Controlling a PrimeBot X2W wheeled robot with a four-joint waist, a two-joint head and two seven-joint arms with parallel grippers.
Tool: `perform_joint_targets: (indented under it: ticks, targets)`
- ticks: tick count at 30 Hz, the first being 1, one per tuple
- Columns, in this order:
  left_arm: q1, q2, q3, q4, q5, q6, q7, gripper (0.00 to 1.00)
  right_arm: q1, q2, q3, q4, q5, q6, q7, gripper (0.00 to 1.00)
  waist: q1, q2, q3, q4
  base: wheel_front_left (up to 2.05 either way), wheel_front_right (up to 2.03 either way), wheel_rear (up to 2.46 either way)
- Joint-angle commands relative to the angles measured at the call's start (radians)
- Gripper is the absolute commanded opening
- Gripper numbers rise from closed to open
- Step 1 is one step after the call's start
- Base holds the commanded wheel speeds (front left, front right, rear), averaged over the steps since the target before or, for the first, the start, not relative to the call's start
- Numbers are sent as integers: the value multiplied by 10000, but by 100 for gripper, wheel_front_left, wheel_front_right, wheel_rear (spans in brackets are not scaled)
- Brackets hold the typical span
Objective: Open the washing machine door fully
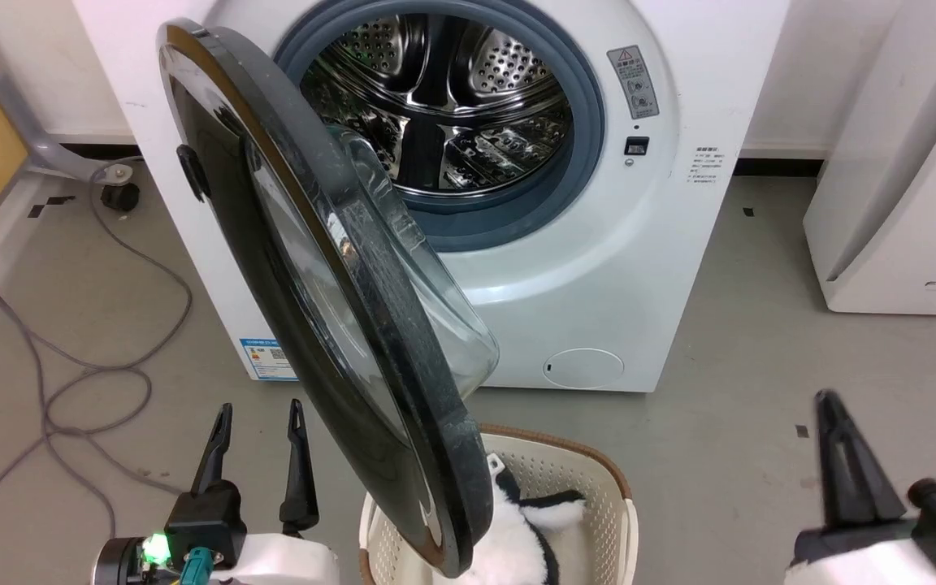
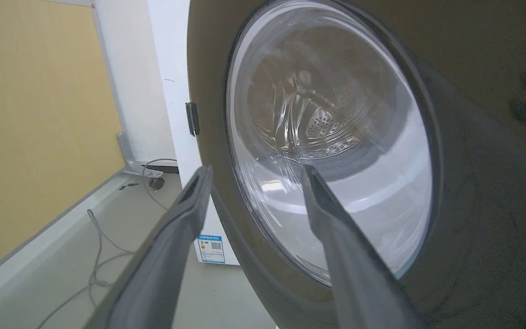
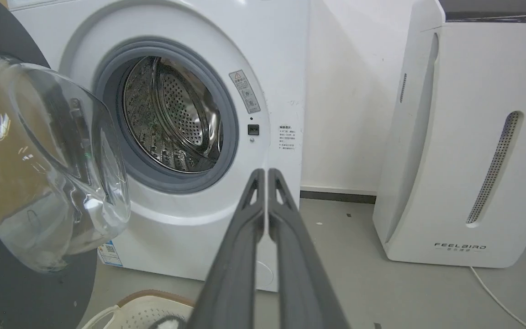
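Two claws, both empty: my left claw (image 1: 261, 405) spread open, my right claw (image 1: 829, 406) pinched closed. The washing machine door (image 1: 330, 309) stands half-swung just right of the left claw, its outer face toward it. Next, I judge: push its inner face leftward to finish opening.

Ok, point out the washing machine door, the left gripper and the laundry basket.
washing machine door (image 1: 391, 341), head view, its dark rim.
left gripper (image 1: 261, 405), head view, midway between its open fingertips.
laundry basket (image 1: 553, 471), head view, its perforated inner wall.
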Motion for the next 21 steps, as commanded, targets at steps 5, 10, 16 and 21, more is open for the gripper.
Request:
perform_joint_targets:
  ticks: [5, 10, 16, 21]
  targets:
    - [55, 8, 50, 31, 48, -29, -51, 100, 185, 96, 0, 347, -310, 8, -41, 100, 0, 0, -18, 10, 0, 0, 0]
    - [-3, 8, 135, 0, 55, 31, -51, 100, 169, 106, 17, 463, -263, 8, -41, 100, 0, 0, -15, 40, 0, 0, 0]
    - [-223, 8, 431, -672, 158, 214, -51, 0, 215, 108, -8, 515, -198, 8, -41, 100, 0, 0, -43, 77, 0, 0, 0]
    - [-560, 78, 613, -1766, 355, 176, -51, 0, 260, 109, -45, 494, -201, 8, -41, 100, 0, 0, -89, 105, 0, 0, 0]
